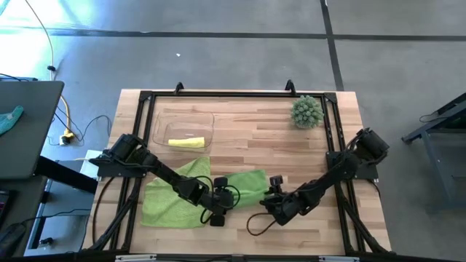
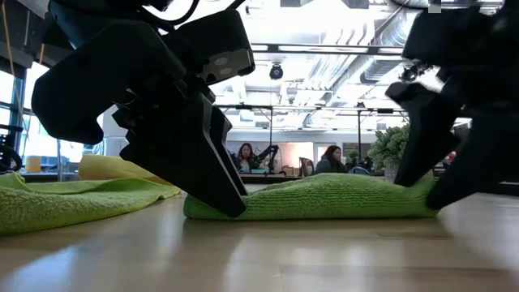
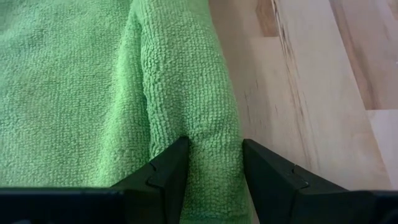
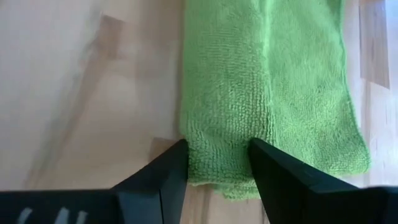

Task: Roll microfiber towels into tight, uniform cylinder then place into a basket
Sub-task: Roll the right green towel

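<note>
A lime green towel (image 1: 246, 185) lies near the table's middle, folded into a long low strip (image 2: 324, 197). My left gripper (image 1: 218, 209) is at its left end and my right gripper (image 1: 275, 193) at its right end, each part open around the strip. A second lime green towel (image 1: 173, 195) lies spread on the table to the left, under my left arm. A yellow towel (image 1: 186, 143) lies rolled in the clear basket (image 1: 162, 120) at the far left. My left gripper has the strip's rolled near edge (image 3: 214, 134) between its two fingers, at the strip's left end. The fingers (image 3: 171, 165) slant down and straddle the roll. The towel rests on the table. My right gripper has the folded layers at the strip's right end (image 4: 217, 140) between its two fingers (image 4: 168, 168). The fingers slant down and lie along the strip. The towel lies flat on the table.
A spiky green ball plant (image 1: 306, 111) stands at the table's far right corner. A black frame (image 1: 218, 94) runs along the table's edges. A small teal cloth (image 1: 11, 118) lies on a dark stand left of the table. People sit in the room behind (image 2: 243, 156).
</note>
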Robot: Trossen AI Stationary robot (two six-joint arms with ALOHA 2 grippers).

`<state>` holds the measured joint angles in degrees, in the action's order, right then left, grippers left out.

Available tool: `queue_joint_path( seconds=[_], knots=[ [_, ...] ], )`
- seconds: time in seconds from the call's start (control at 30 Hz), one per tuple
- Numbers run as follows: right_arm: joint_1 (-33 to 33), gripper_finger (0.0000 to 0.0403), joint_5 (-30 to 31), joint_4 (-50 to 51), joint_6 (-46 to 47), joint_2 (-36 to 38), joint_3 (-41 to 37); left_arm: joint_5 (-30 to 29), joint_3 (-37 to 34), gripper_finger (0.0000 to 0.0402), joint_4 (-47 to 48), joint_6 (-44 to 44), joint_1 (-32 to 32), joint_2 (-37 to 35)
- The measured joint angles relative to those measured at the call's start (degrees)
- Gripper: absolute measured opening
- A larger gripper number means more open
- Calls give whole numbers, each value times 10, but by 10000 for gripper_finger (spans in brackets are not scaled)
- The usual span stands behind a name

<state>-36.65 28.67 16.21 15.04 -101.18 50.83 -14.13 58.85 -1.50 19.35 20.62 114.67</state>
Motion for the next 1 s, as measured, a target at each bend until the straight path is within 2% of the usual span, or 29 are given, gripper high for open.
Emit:
queue_joint_path(
  seconds=[0.2,0.33,0.43,0.63,0.7,0.9,1.0],
  knots=[
    [19,162,-4,-5,9,-34,3,0,0,142,0,0,0,0],
    [27,150,-24,2,55,-41,3,-1,0,142,0,0,4,-1],
    [31,122,-49,5,63,-41,3,-6,-1,142,0,-6,7,-10],
    [48,30,-93,-6,70,-39,3,-13,-3,142,15,-13,12,-29],
    [56,10,-120,-16,70,-35,3,-15,-3,142,16,-13,14,-30],
    [85,6,-209,-35,61,-15,-3,-25,-3,142,15,-38,30,-32],
    [101,3,-265,-126,58,-3,-40,-34,-1,142,11,-40,41,-40]
  ],
)
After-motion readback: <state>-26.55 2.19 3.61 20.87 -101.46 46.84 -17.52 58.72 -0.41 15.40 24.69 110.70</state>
